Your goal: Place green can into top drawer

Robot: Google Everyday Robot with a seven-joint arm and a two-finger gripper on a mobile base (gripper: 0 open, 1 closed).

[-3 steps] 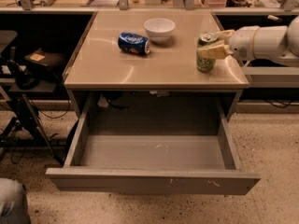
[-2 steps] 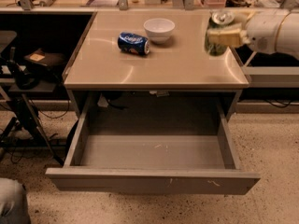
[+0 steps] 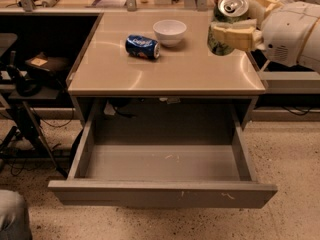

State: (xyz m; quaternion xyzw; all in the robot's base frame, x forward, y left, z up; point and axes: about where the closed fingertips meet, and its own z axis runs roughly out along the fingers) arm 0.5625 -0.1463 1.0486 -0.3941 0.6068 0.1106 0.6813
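Note:
The green can, mottled green with a silver top and pull tab, hangs tilted in the air above the table's right rear part. My gripper is shut on it, one pale finger across its front, the white arm reaching in from the right. The top drawer is pulled wide open below the table's front edge, and its grey inside holds nothing.
A blue soda can lies on its side on the beige tabletop, with a white bowl just behind it. A dark shelf with cables stands at the left. Speckled floor lies in front.
The gripper has lifted the green can off the tabletop at the right edge and raised it higher, now tilted with its top toward the camera.

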